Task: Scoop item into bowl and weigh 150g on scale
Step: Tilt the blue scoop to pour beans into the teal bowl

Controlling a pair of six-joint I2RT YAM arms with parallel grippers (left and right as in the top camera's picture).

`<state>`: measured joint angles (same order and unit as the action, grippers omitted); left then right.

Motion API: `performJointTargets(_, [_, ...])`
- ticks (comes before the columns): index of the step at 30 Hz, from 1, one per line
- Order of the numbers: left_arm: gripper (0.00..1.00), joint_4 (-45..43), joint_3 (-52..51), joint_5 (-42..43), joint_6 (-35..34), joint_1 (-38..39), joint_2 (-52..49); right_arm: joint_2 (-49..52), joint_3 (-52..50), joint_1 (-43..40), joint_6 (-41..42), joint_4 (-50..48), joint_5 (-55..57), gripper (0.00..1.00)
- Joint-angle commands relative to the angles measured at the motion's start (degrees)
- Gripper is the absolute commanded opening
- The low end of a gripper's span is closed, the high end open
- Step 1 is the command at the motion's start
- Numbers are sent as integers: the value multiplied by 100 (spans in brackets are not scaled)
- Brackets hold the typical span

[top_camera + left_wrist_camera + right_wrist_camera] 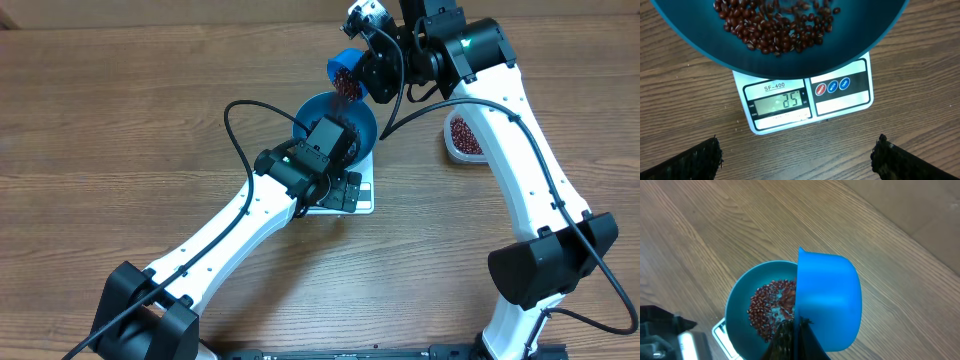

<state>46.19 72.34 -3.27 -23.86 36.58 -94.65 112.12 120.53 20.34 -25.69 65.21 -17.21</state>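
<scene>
While the right gripper (790, 342) pinches a small blue plastic scoop (827, 300) tipped over the round blue plastic bowl (737, 300), tiny red-brown beans (780, 30) lie in that bowl on the flat white square scale (840, 100), just beyond the left gripper (797, 157), its jaws wide and empty.

scale (842, 104) back under bowl (790, 62), bowl rim cropped

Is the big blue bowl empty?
No, a pile of small red-brown beans lies inside the bowl on the scale.
</scene>
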Motion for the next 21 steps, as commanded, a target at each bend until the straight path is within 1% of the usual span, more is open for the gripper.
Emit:
performJointTargets(1, [99, -17, -24, 11, 52, 20, -59, -251, 144, 24, -205, -57, 275, 4])
performJointTargets(6, [99, -17, -24, 11, 52, 20, -59, -251, 144, 160, -553, -66, 490, 4])
performJointTargets(10, [100, -17, -24, 11, 52, 20, -59, -260, 144, 376, -638, -114, 1296, 4])
performJointTargets(12, [100, -20, -24, 11, 52, 20, -59, -260, 144, 439, -732, -105, 1456, 4])
performJointTargets(18, [99, -17, -24, 11, 52, 20, -59, -260, 144, 452, -763, -125, 1451, 4])
performJointTargets(21, [100, -17, -24, 11, 52, 20, -59, -260, 144, 452, -763, -105, 1209, 4])
